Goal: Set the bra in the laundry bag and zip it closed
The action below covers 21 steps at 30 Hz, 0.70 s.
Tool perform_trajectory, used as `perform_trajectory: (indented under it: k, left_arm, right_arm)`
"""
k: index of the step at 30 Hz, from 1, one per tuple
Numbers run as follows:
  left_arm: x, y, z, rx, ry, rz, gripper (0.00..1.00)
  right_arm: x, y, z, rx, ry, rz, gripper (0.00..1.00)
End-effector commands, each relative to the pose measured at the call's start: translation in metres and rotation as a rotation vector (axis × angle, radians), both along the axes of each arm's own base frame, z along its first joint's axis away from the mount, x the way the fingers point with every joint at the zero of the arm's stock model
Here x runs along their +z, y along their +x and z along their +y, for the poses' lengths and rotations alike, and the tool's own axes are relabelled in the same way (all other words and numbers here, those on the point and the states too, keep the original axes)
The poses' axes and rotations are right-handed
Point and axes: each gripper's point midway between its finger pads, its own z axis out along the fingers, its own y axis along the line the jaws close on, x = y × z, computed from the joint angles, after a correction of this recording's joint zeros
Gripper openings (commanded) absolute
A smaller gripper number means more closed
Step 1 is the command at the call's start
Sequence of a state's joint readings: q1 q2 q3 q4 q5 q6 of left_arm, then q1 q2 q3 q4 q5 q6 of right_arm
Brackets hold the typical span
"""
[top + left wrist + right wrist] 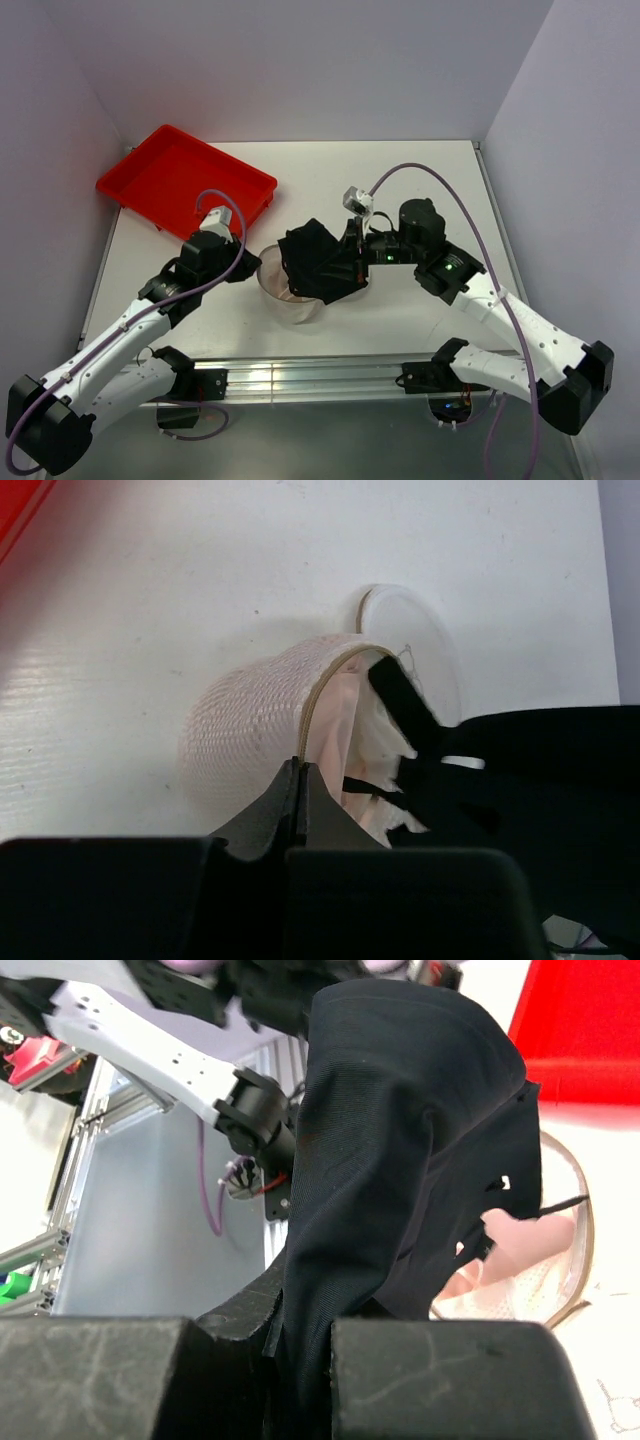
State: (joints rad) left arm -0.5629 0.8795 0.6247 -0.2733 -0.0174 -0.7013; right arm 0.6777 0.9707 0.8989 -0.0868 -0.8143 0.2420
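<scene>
Right gripper (300, 1345) pinches the bra (400, 1140), limp, light black cloth hanging over the laundry bag's (250, 720) mouth with its straps dangling inside, so a bunched fold is the best hold. Left gripper (300, 780) is pressed together on the bag's floppy mesh rim. The zipper can't be made out, and the bra hides the far rim.
</scene>
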Motion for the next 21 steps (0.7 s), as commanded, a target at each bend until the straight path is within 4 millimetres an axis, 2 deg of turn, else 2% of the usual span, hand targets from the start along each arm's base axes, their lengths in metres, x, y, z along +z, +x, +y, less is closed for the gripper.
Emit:
perform_trajectory:
  k: [1, 7, 12, 17, 21]
  left_arm:
    - [0.021, 0.005, -0.009, -0.022, -0.070, -0.070, 0.00]
    - [0.037, 0.001, -0.019, -0.075, -0.133, -0.113, 0.00]
    - [0.042, 0.000, -0.026, -0.108, -0.161, -0.121, 0.00]
    - [0.045, -0.002, -0.030, -0.124, -0.189, -0.131, 0.00]
    - [0.048, 0.001, -0.030, -0.112, -0.207, -0.148, 0.00]
  right_arm:
    - [-0.001, 0.013, 0.008, -0.007, 0.014, -0.032, 0.00]
    - [-0.028, 0.038, 0.023, -0.032, -0.036, -0.048, 0.00]
    - [-0.068, 0.051, 0.037, -0.048, -0.109, -0.003, 0.00]
    - [-0.113, 0.045, 0.046, -0.018, -0.209, 0.075, 0.00]
    - [-0.141, 0.037, 0.048, -0.008, -0.268, 0.142, 0.00]
